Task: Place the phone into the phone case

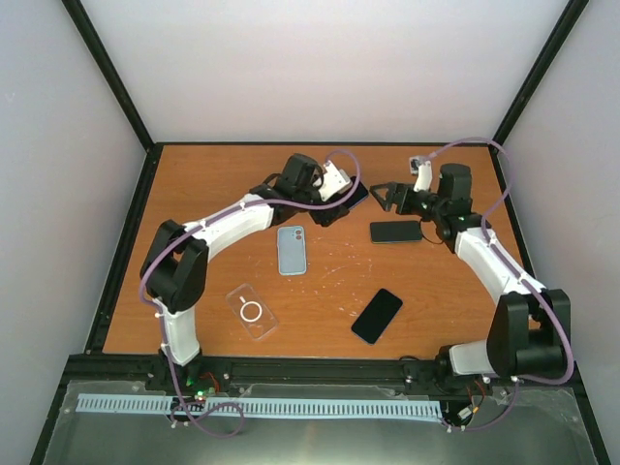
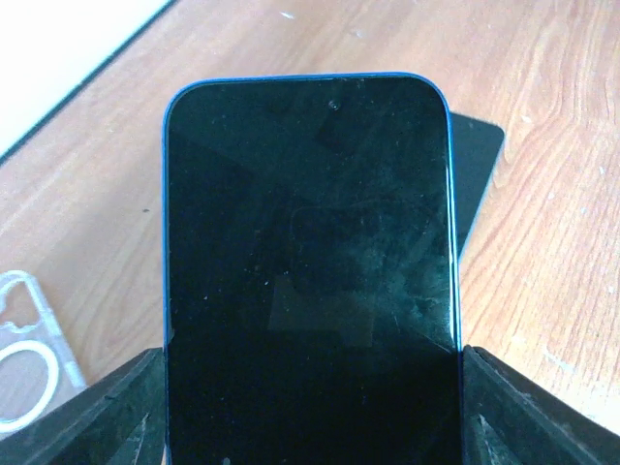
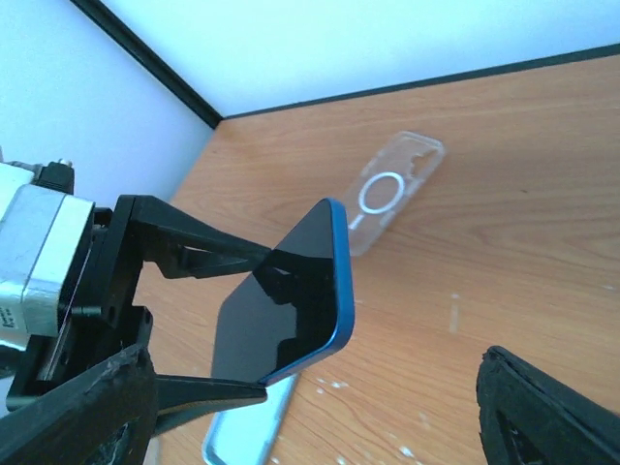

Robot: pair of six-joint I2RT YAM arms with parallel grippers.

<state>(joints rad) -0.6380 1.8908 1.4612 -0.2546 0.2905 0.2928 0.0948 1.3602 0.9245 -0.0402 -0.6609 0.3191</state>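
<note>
My left gripper (image 1: 341, 199) is shut on a black-screened phone with a blue rim (image 2: 310, 242), held above the table at the back middle. Its fingers (image 2: 107, 417) press on the phone's two long edges. The right wrist view shows this phone (image 3: 300, 291) tilted, its free end pointing toward my right gripper (image 3: 315, 387). My right gripper (image 1: 392, 199) hangs open just right of the phone, not touching it. A clear phone case (image 1: 252, 310) with a white ring lies flat at the front left, and shows as the clear case (image 3: 392, 189) beyond the phone.
A light blue case or phone (image 1: 292, 250) lies flat under and in front of the held phone; I cannot tell which it is. A black phone (image 1: 395, 232) lies below my right gripper. Another black phone (image 1: 377, 316) lies at the front middle. Black frame posts border the table.
</note>
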